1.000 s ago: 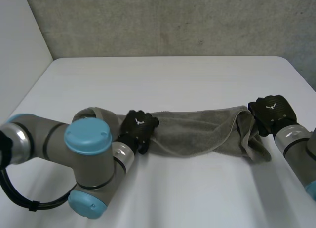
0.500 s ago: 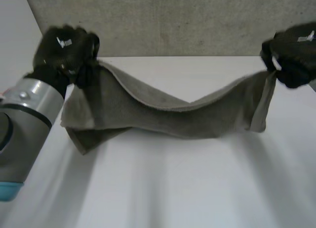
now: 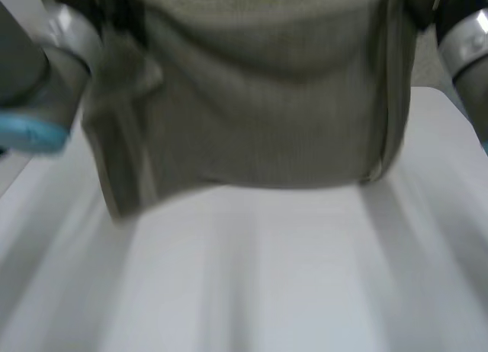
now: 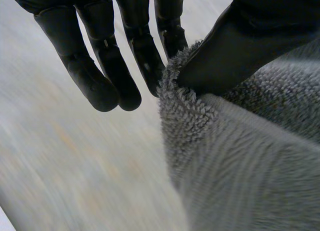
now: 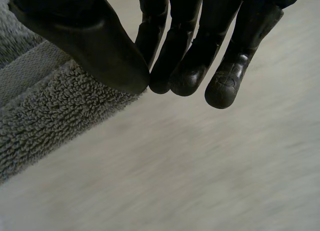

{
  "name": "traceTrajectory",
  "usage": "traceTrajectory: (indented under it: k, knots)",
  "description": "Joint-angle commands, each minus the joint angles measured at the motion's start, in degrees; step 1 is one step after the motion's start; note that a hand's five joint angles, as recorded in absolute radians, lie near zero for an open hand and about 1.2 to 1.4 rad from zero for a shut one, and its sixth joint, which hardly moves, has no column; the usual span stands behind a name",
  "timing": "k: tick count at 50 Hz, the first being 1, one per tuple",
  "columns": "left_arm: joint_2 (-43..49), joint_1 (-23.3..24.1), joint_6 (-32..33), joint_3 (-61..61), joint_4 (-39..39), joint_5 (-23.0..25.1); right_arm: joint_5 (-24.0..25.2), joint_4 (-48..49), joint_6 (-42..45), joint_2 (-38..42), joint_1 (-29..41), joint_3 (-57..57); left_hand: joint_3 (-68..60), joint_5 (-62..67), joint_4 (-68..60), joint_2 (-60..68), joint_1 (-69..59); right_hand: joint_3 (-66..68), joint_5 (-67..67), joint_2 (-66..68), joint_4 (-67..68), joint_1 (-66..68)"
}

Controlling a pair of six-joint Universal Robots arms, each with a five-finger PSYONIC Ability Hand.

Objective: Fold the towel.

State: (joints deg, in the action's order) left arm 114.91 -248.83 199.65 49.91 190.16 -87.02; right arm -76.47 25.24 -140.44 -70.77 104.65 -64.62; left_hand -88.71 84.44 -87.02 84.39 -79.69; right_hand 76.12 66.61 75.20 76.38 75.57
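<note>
Towel [image 3: 252, 116] hangs spread out above the desk [image 3: 267, 276]. Left hand [image 4: 235, 46] pinches one top corner between thumb and fingers [image 4: 145, 56]. Right hand [image 5: 85, 41] pinches the other the same way.

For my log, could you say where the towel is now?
In the head view the towel hangs above the table, pinched by the left hand and right hand.
</note>
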Motion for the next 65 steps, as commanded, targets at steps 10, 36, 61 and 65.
traceTrajectory:
  k: [10, 36, 61, 65]
  knots:
    - [-7.85, -1.13, -9.98, 12.53, 0.73, 0.80, 16.97, 4.47, -14.51, -8.33, -2.88, -13.95, 8.71, -14.44, 7.02, -4.39, -0.31, 3.88, 3.39, 4.80, 3.62, 4.43]
    - [-7.51, -4.82, 7.51, 61.63, 16.64, 9.06, 29.98, -35.25, 12.83, -1.74, -13.86, -32.76, 8.71, -14.44, 7.02, -4.39, -0.31, -26.50, -26.99, -25.58, -26.75, -25.94]
    - [-7.16, -4.91, 3.20, 59.52, 17.87, 8.80, 16.64, -22.27, -13.02, -11.50, -12.98, -46.20, 8.71, -14.44, 7.02, -4.39, -0.31, -57.80, -58.29, -56.88, -58.05, -57.24]
    - [-6.11, -4.82, 2.06, 57.77, 17.87, 8.71, 13.47, -18.67, -13.10, -10.89, -12.64, -48.13, 8.71, -14.44, 7.02, -4.39, -0.31, -57.80, -58.29, -56.88, -58.05, -57.24]
